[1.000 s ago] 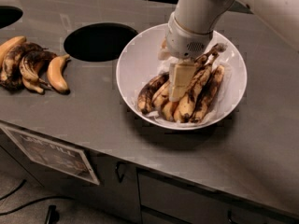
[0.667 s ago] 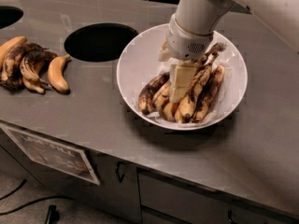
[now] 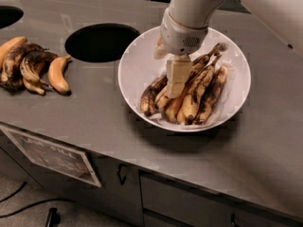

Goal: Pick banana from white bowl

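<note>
Toward the right half of the grey countertop, nearer its back edge than its front, sits the large round shallow white bowl (image 3: pixel 137 65) with a crinkled whitish liner under a pile of overripe fruit. Target: the longest, slim banana (image 3: pixel 204 77), yellow with heavy brown-black blotches, dark stem tip pointing to the back-right rim. Its long axis runs diagonally, from the bowl's front-left floor up toward the back-right corner of the counter, parallel to its neighbours.

The pale two-finger gripper (image 3: pixel 176 85) hangs from the white arm (image 3: pixel 191 8), reaching straight down into the middle of the pile. It sits just left of the target's midsection, over the neighbouring bananas; contact cannot be confirmed. Jaw state: open, though the fingers read as one pale block.

Judgement: the target lies just to the right of the fingers, so a small shift that way is needed, with the closing direction across the diagonal axis.

Near the left edge: a separate bunch of bananas (image 3: pixel 33 67), beside a round dark hole (image 3: pixel 101 42) in the counter.
</note>
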`<state>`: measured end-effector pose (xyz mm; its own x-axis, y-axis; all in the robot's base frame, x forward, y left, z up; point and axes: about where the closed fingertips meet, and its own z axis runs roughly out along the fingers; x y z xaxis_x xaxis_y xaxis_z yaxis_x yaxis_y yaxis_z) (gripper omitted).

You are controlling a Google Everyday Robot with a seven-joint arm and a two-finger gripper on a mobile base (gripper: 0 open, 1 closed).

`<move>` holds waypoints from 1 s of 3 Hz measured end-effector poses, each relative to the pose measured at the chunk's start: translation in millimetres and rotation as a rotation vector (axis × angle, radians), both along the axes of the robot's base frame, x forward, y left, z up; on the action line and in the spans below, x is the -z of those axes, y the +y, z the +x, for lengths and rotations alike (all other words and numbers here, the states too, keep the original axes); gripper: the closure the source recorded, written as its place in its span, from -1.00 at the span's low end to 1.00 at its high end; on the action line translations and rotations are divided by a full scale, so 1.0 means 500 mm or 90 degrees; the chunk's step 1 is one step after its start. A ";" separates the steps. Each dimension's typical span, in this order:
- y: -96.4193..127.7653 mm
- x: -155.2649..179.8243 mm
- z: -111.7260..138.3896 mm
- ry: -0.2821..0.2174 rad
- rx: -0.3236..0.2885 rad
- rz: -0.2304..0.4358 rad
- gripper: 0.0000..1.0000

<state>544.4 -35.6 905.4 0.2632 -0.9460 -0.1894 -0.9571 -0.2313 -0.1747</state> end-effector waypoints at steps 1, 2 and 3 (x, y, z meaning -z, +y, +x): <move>0.004 -0.008 0.004 -0.004 -0.002 -0.001 -0.56; 0.001 -0.003 0.004 0.000 0.000 0.002 -0.48; -0.004 0.007 0.005 0.005 0.005 0.008 -0.40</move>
<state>546.8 -37.8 901.8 0.2545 -0.9455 -0.2030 -0.9602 -0.2219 -0.1698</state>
